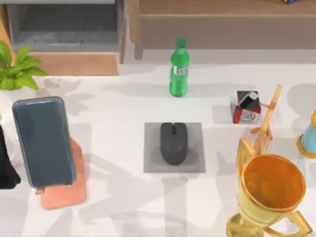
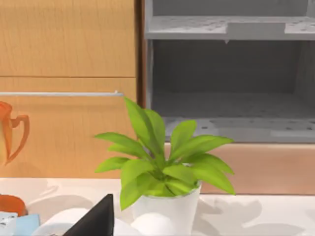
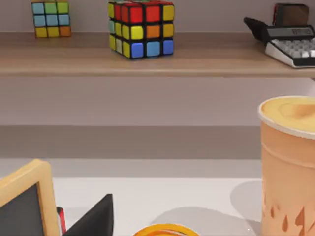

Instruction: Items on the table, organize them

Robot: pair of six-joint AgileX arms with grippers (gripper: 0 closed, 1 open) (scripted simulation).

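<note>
Seeing my left arm [image 1: 6, 163] parked at nine o'clock, jaws unreadable; one phone [image 1: 43, 142], one mouse [image 1: 174, 142] on tabletop [image 1: 118, 113].

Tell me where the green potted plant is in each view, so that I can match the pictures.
Top view: potted plant at the upper left edge.
Left wrist view: plant in the centre, in its white pot.
Right wrist view: faces a shelf with colour cubes instead.
Shared landmark: the white table.

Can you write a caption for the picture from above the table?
Smartphone propped on an orange stand, black mouse on a grey pad.
</note>
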